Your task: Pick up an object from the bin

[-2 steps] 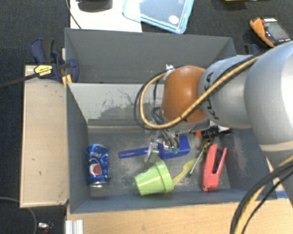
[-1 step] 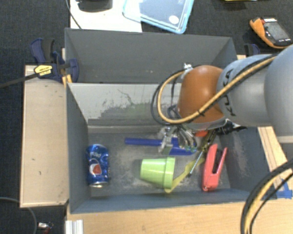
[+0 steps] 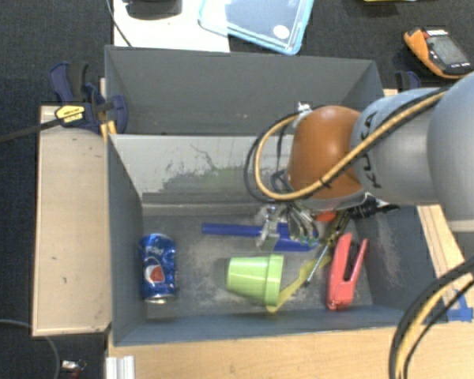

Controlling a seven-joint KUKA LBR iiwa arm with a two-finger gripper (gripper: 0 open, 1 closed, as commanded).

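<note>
Grey metal bin, seen from above and slightly to one side, with the arm entering from the right of my camera view. An orange cover sits on the wrist, and looped cables run round its left side. Below it, the gripper is low over the middle of the bin floor, at the right end of a long blue stick that lies nearly level across the centre. From here I cannot tell whether the gripper is wide or narrow, nor whether it touches the stick. Just in front of the stick, a light green cup lies on its side, mouth toward the right. A yellow-green strip curves from the cup's mouth up toward the gripper. To the right, a red stapler-shaped item lies tilted near the front wall. Well apart, in the front left corner, a blue drinks can lies on its side.
</note>
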